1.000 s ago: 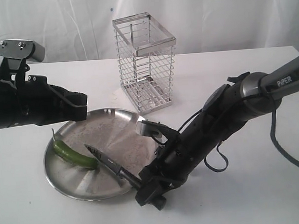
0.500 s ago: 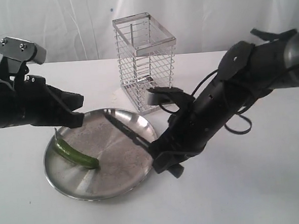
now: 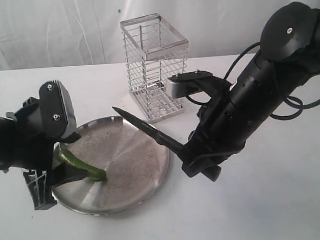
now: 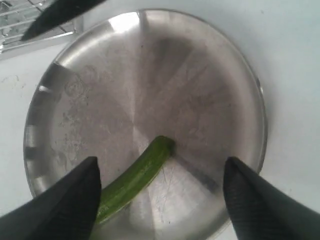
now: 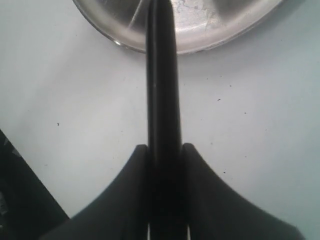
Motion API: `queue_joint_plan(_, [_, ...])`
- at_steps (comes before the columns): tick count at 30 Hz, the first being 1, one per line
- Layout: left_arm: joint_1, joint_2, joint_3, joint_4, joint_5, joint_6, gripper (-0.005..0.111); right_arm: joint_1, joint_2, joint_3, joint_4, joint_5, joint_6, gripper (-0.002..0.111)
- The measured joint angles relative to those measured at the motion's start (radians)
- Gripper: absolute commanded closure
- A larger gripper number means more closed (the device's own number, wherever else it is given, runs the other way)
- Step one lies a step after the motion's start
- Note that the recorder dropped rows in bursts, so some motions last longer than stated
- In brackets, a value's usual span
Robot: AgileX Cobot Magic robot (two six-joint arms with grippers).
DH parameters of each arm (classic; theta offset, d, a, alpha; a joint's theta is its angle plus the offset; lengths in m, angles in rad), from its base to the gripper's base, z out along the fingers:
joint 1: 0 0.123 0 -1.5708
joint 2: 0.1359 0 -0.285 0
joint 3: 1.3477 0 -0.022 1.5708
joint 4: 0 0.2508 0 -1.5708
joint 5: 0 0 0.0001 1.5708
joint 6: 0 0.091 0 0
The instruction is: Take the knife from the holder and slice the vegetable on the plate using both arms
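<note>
Chili pepper (image 3: 81, 165) lies on the left part of the round steel plate (image 3: 124, 149). In the exterior view its stem end is partly hidden behind the left gripper (image 3: 55, 183), whose arm is cut off by the frame edge. That claw stands wide open over the plate's left rim with nothing in it. The left wrist view shows its two dark fingers (image 4: 65, 205) far apart, with the pepper passing under one of them; whether they touch cannot be made out. The pepper is slender, glossy green and slightly curved, its blunt end pointing toward the plate's middle.

Further right, the knife (image 3: 150, 130) is all black, slim and pointed, held tilted above the plate's right side with its tip up and to the left. Behind it the wire holder (image 3: 156, 66) stands upright on the white table (image 3: 274, 211), just beyond the plate.

On the right, the right gripper (image 3: 190, 157) is clamped on the knife. The exterior view loses the grip in the dark arm, but the right wrist view shows both fingers (image 5: 127, 195) pressed against it. Only the left wrist view catches the blade tip against the holder's wires.
</note>
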Motion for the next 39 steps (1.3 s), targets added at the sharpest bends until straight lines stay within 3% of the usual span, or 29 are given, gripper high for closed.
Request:
queue_joint_plan(7, [0.000, 0.114, 0.000, 0.120, -0.025, 0.026, 0.035, 0.000, 0.000, 0.000, 0.025, 0.004, 0.002, 0.100])
queue_joint_plan(20, [-0.026, 0.282, -0.008, 0.150, -0.211, 0.226, 0.035, 0.000, 0.000, 0.000, 0.098, 0.015, -0.038, 0.100])
queue_joint_plan(27, [-0.044, 0.355, -0.053, 0.150, -0.260, 0.239, 0.035, 0.000, 0.000, 0.000, 0.139, 0.019, -0.059, 0.100])
queue_joint_plan(29, [-0.045, 0.379, -0.055, 0.150, -0.278, 0.239, 0.041, 0.000, 0.000, 0.000, 0.145, 0.021, -0.059, 0.100])
queue_joint_plan(34, [-0.047, 0.418, -0.062, 0.138, -0.348, 0.243, 0.086, 0.000, -0.012, 0.000, 0.161, 0.040, -0.076, 0.100])
queue_joint_plan(39, [-0.047, 0.422, -0.062, 0.037, -0.374, 0.247, 0.096, 0.000, -0.044, 0.000, 0.169, 0.040, -0.081, 0.100])
